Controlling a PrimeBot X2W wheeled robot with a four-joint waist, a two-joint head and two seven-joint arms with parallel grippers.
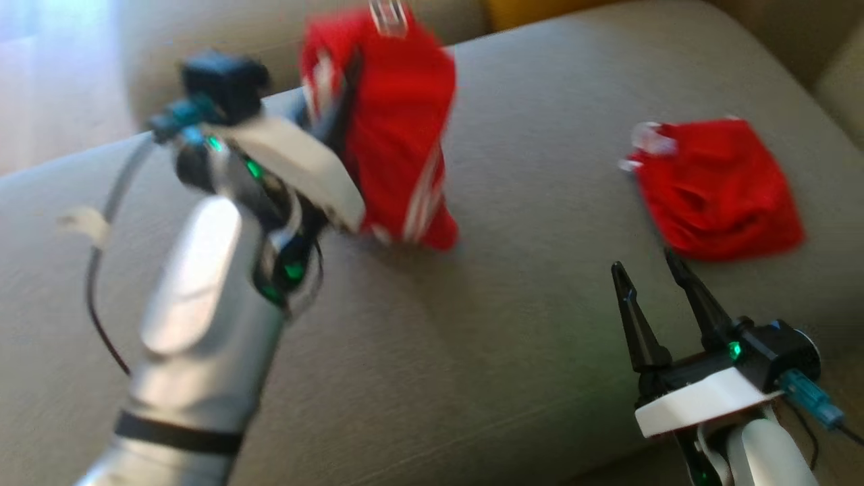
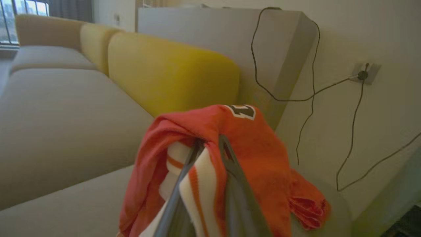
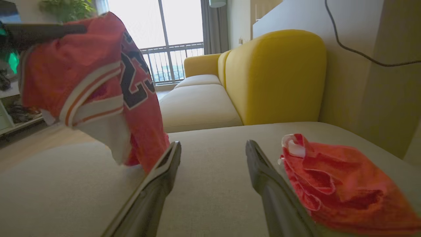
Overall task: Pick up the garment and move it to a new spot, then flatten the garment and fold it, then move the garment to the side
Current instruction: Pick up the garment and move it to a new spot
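A red garment (image 1: 398, 128) with white stripes and a dark number hangs in the air over the beige sofa seat (image 1: 472, 337), its lower end near the cushion. My left gripper (image 1: 337, 101) is shut on its upper part; in the left wrist view the fabric (image 2: 250, 154) drapes over both fingers (image 2: 230, 158). The same garment (image 3: 95, 85) hangs at the upper left of the right wrist view. My right gripper (image 1: 648, 266) stands open low at the right, just short of a second crumpled red cloth (image 1: 719, 192), which lies on the seat to the right of its fingers (image 3: 263, 171).
A yellow backrest cushion (image 3: 276, 75) rises behind the seat, with more sofa beyond it. A grey box (image 2: 263, 49) and dark cables (image 2: 329, 89) leading to a wall socket stand behind the sofa. Wooden floor (image 1: 54, 81) lies past the seat's left edge.
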